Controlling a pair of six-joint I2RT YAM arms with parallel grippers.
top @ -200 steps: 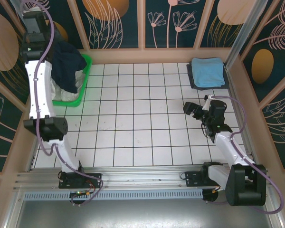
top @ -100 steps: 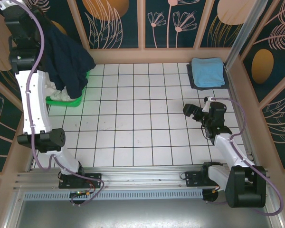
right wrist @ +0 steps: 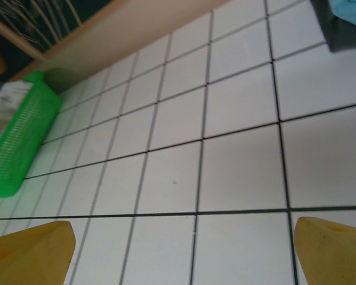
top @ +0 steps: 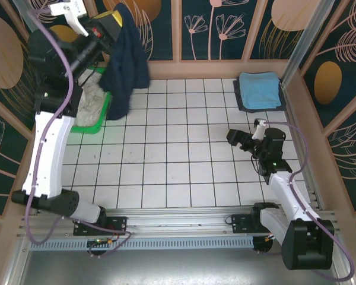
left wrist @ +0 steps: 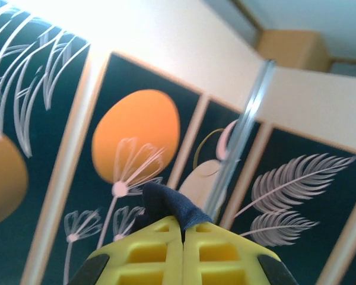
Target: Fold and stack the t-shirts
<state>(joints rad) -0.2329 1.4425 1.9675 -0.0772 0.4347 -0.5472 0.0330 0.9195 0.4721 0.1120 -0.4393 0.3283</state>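
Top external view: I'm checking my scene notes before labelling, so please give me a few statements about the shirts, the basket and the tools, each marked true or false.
1. The left tool is shut on the navy t-shirt, which hangs in the air. True.
2. The right tool grips the light blue t-shirt. False: it is open over bare tiles, apart from that shirt.
3. The green basket is empty. False: pale cloth lies in it.
4. The light blue t-shirt lies folded on a darker cloth at the far right corner. True.
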